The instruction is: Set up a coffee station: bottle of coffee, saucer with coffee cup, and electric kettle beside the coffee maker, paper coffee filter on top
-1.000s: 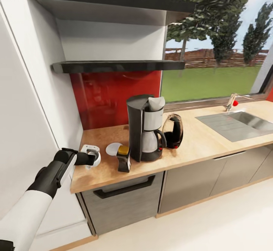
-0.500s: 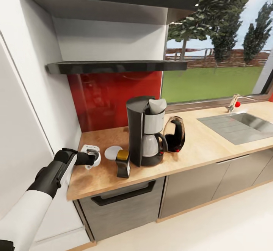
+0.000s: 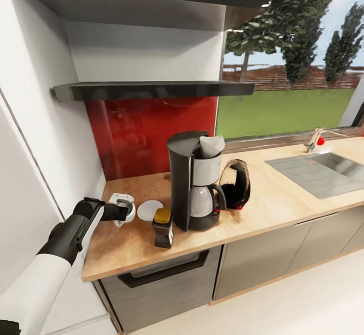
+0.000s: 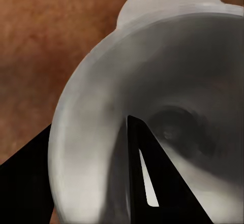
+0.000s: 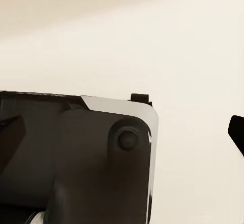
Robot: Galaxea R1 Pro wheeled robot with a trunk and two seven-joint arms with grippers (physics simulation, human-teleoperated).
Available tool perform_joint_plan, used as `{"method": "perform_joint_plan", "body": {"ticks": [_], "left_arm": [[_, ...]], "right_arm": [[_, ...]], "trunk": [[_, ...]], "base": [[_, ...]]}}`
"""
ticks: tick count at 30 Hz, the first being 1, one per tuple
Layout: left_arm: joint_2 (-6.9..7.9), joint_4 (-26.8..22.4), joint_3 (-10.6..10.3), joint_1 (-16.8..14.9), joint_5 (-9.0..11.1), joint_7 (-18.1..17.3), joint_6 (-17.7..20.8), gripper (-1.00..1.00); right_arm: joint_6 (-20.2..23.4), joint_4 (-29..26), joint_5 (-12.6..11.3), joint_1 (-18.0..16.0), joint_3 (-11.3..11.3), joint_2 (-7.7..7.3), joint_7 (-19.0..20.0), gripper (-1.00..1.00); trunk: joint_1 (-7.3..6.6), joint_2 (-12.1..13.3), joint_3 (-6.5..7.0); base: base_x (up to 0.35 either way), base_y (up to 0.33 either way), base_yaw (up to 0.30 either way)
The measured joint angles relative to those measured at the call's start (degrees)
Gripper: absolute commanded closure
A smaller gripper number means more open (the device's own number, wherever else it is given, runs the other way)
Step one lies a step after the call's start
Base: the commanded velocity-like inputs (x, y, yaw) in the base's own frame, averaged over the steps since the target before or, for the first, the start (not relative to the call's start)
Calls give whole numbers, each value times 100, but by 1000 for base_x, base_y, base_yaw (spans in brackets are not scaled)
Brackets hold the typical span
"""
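The left gripper (image 3: pixel 123 207) is clamped on the cup (image 3: pixel 123 210) rim, one finger (image 4: pixel 145 176) inside the bowl, holding it over the counter (image 3: pixel 126 244) just beside the saucer (image 3: pixel 149 209); next, likely, carry it across and lower it onto the saucer.

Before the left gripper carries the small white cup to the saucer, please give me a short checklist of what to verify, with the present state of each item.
1. Left gripper holds the tiny white coffee cup: ok, one finger inside the bowl.
2. Small flat round white saucer is bare and ready: ok.
3. Saucer beside the tall black coffee maker: ok.
4. Dark squarish coffee bottle with yellow cap clear of the path: cannot tell, it stands close to the saucer.
5. White paper filter on the coffee maker: ok.
6. Rounded dark glass kettle beside it: ok.
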Motion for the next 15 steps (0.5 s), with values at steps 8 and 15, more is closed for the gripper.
{"method": "perform_joint_plan", "body": {"ticks": [8,15], "left_arm": [[17,0,15,-1,-1,0,0,100],[14,25,-4,0,0,0,0,100]], "right_arm": [[0,0,0,0,0,-1,0,-100],[0,6,0,0,0,-1,0,-100]], "trunk": [[3,1,0],[1,0,0]], "base": [[108,0,0],[142,0,0]]}}
